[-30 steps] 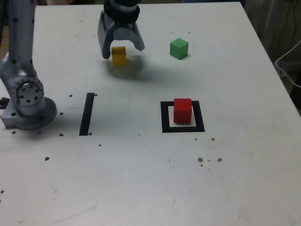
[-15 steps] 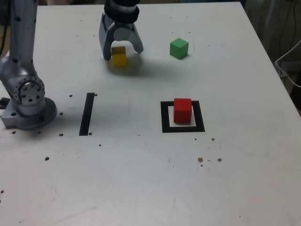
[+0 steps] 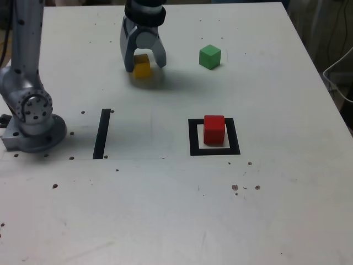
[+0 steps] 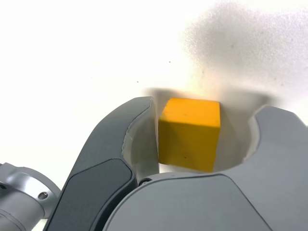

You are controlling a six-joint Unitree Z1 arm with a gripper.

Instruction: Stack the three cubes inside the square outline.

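Yellow cube (image 3: 142,68) between gripper (image 3: 144,64) jaws, speckled white table (image 3: 165,210)

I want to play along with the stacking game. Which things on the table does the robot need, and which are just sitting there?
Needed for the job:
yellow cube, between the gripper jaws
red cube, already in the square outline
green cube, waiting on the table

Just lying about:
black strip
small dark specks on the table

The white table (image 3: 165,210) carries 3 cubes, yellow (image 3: 142,67), green (image 3: 209,57), red (image 3: 214,130), plus a black strip (image 3: 102,133).
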